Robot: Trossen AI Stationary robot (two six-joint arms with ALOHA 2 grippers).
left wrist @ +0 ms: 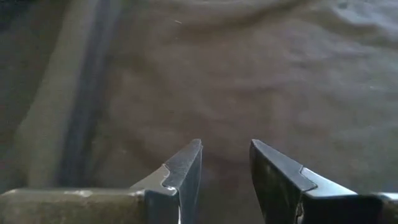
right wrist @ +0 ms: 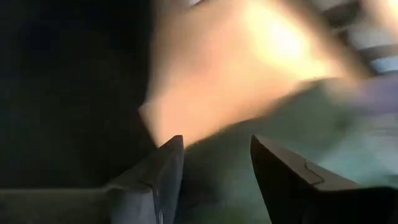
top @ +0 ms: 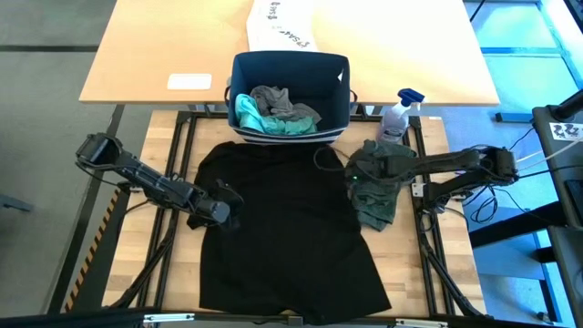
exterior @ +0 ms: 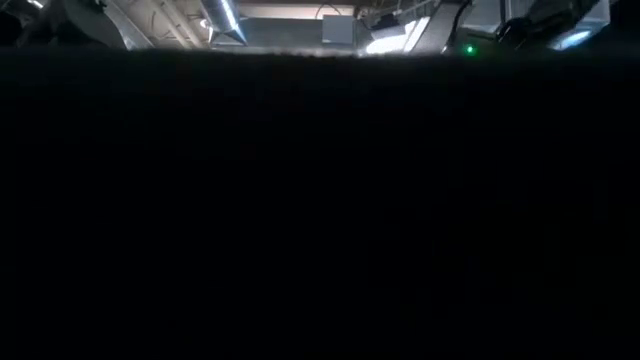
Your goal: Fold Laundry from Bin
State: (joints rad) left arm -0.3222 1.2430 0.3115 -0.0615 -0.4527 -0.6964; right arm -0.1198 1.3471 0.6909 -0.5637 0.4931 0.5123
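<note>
A pale wooden slatted table (top: 159, 146) is carrying nearly everything, and a large black cotton T-shirt (top: 282, 237) is lying spread flat over its middle, reaching down to the near edge. In the low view that dark cloth is blocking almost the whole picture, leaving only a strip of ceiling showing. At the table's far edge a rectangular navy-blue fabric bin (top: 290, 96) with white stripes at its base is sitting, holding a teal garment (top: 248, 114) and a grey garment (top: 273, 98). Behind it a white printed box (top: 278, 27) is lying on a light tan desk (top: 164, 46); its writing is too small to read. A crumpled olive-green garment (top: 375, 187) is resting near the right edge, just beside the black shirt. A small spray bottle with a blue trigger (top: 399, 114) is standing by the far right corner. The left gripper (left wrist: 225, 177) is hovering over the black shirt's left side, fingers partly apart, gripping nothing. The right gripper (right wrist: 216, 180) is moving quickly above the olive piece, fingers parted, with olive cloth showing between them.
</note>
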